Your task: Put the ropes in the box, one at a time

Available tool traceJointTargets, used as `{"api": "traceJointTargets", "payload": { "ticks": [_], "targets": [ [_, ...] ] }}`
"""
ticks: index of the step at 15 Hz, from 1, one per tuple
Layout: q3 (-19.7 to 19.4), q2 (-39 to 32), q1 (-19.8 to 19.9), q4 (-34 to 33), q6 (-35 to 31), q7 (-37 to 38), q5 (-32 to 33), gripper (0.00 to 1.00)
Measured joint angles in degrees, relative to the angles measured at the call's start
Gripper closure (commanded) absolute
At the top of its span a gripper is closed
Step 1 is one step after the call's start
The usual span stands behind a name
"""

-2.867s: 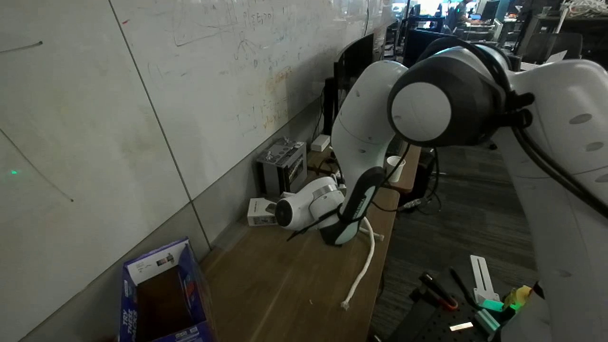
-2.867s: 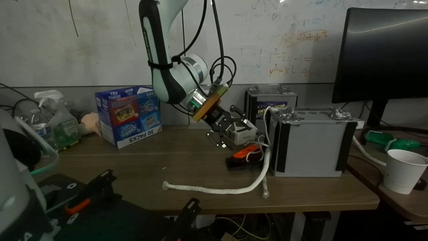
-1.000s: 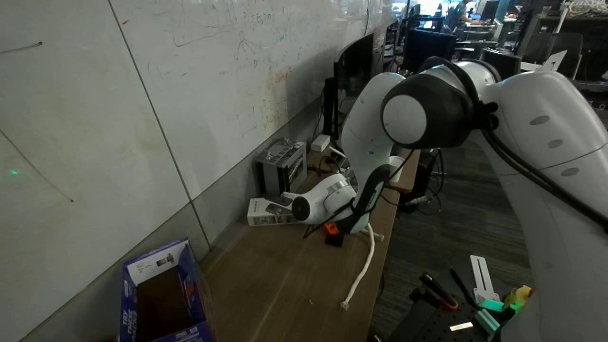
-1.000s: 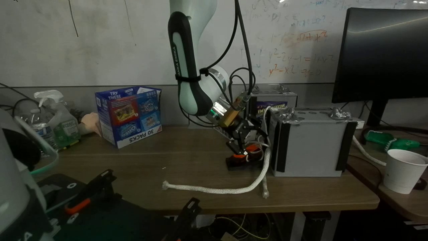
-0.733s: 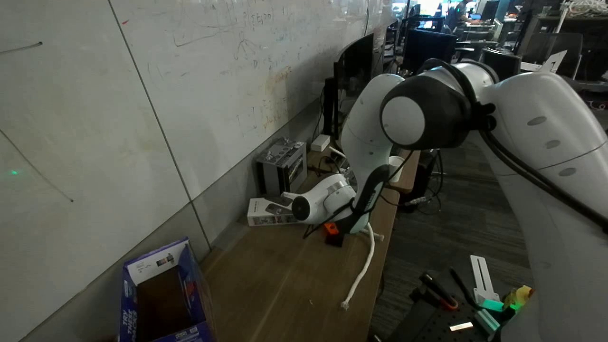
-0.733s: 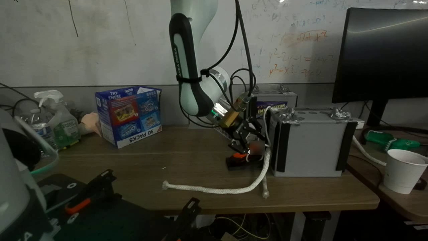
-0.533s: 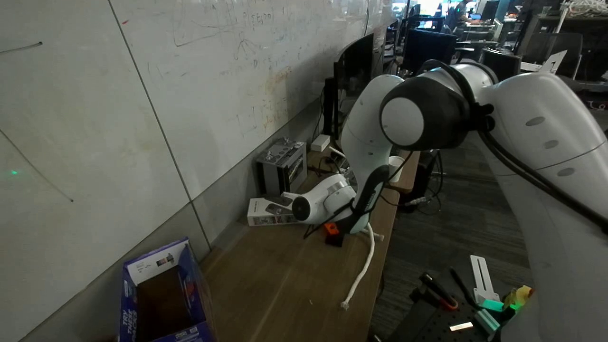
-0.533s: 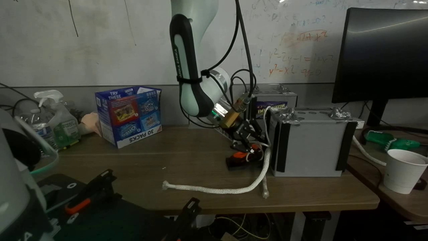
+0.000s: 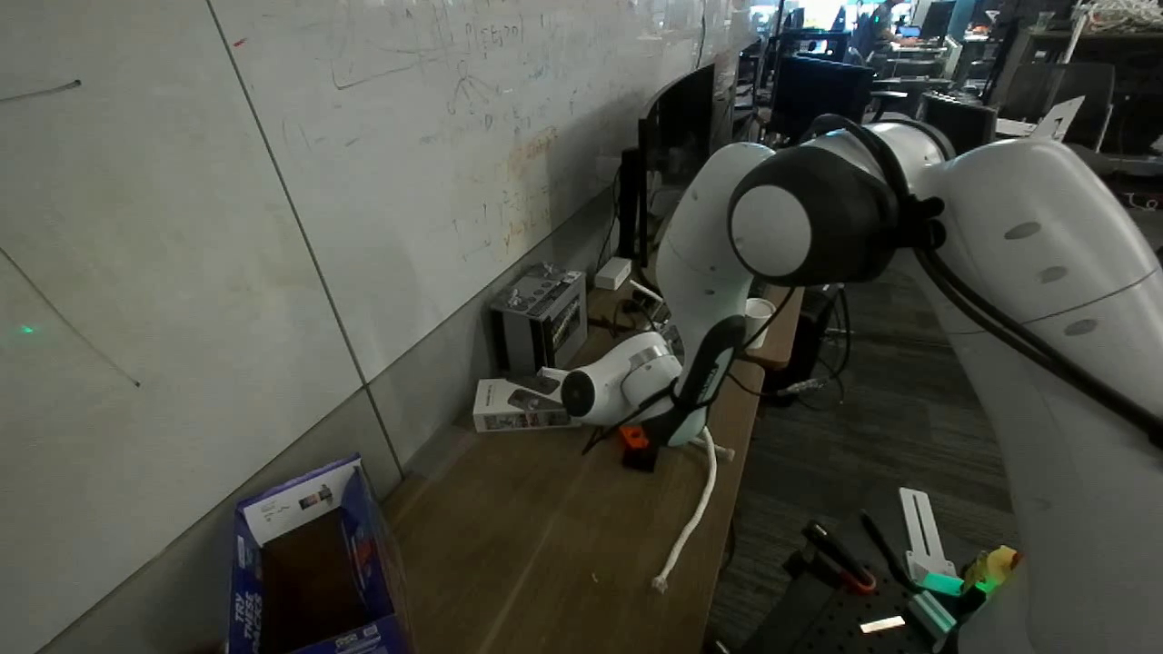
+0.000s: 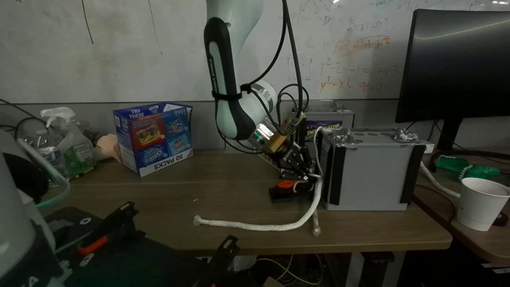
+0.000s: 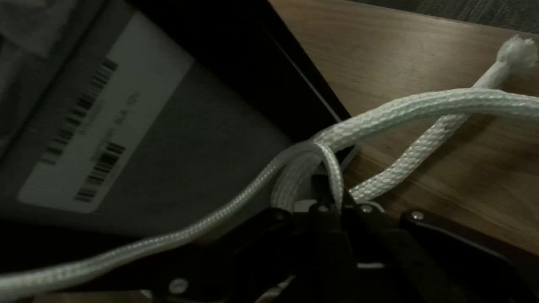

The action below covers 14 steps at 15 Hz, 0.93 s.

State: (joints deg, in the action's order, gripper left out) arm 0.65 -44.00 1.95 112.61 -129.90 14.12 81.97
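In the wrist view my gripper [image 11: 335, 191] is shut on a thin white rope [image 11: 177, 235], which arches over and drops between the fingertips. A thicker white rope [image 11: 442, 103] bends beside the fingers; in an exterior view this thick rope [image 10: 255, 227] lies along the table near its front edge. The thin rope [image 10: 317, 147] drapes over the corner of a grey unit. There my gripper [image 10: 308, 176] hangs just above an orange and black object [image 10: 287, 183]. In both exterior views the blue-purple box [image 10: 153, 137] stands well away from the gripper; its open inside [image 9: 309, 581] is brown.
The grey unit [image 10: 370, 171] stands close beside the gripper, with a second unit [image 10: 346, 115] behind it. A white carton [image 9: 522, 409] lies near the wall. A cup [image 10: 481, 205], a monitor [image 10: 458, 67] and a spray bottle [image 10: 75, 143] stand farther off.
The arm has come right and lower, to the ropes by the grey unit. Over the last second the jaws have closed on the thin rope, with a slight shift to the right. The box has stayed put.
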Motion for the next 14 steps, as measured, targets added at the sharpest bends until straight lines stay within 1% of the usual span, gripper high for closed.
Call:
{"api": "traceJointTargets", "payload": {
  "ticks": [3,5,8,11,12,14],
  "targets": [
    [0.94,0.93,0.65,0.03,0.12,-4.50,-7.77,0.97],
    [2.01,2.61,0.84,0.38,0.57,-8.19,-15.29,0.97],
    [4.56,7.21,1.06,1.52,2.73,-13.48,-29.29,0.97],
    [8.29,14.39,2.06,3.16,6.87,-17.09,-44.09,0.97],
    [8.78,17.04,1.92,3.71,7.89,-17.55,-48.93,0.99],
    [8.93,22.74,1.00,4.87,10.31,-18.01,-58.81,0.99]
  ]
}}
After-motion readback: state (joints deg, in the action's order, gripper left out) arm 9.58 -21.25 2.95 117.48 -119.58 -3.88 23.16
